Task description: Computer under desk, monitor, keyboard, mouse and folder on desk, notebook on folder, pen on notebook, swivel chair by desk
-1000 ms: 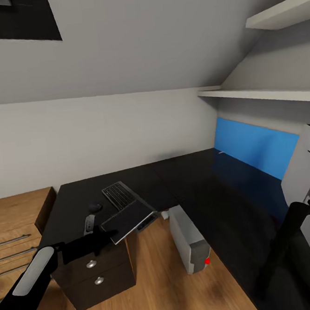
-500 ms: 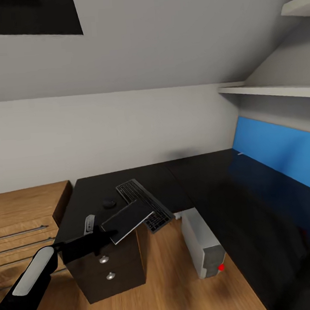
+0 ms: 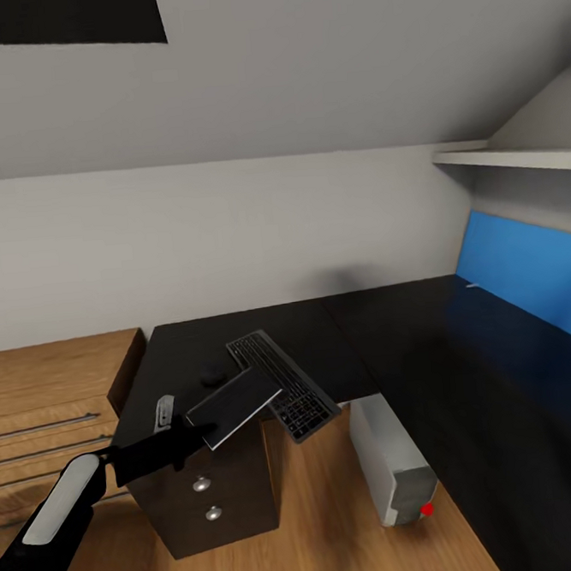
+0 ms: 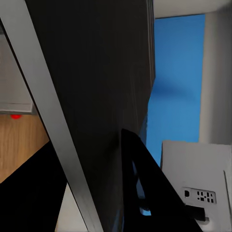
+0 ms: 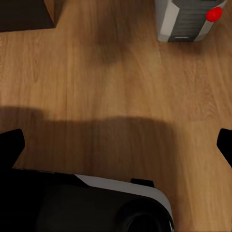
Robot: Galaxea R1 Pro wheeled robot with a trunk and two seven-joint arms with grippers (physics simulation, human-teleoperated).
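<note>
Stretching along the wall and round its corner, the black L-shaped worktop [image 3: 375,330] dominates the head view, and the grey computer [image 3: 394,466] stands on the wood floor [image 3: 321,523] under its front edge, red light glowing. Up on the worktop, the keyboard [image 3: 284,395] lies slanted, one end poking out past the front edge. The left pincer [image 3: 198,431] is clenched on the flat dark folder [image 3: 235,403], holding it tilted above the left end, over the drawers. Behind the folder sits the small dark mouse [image 3: 212,377]. The right pincer [image 5: 118,140] hangs over the floor, tips wide apart, released, nothing between them.
</note>
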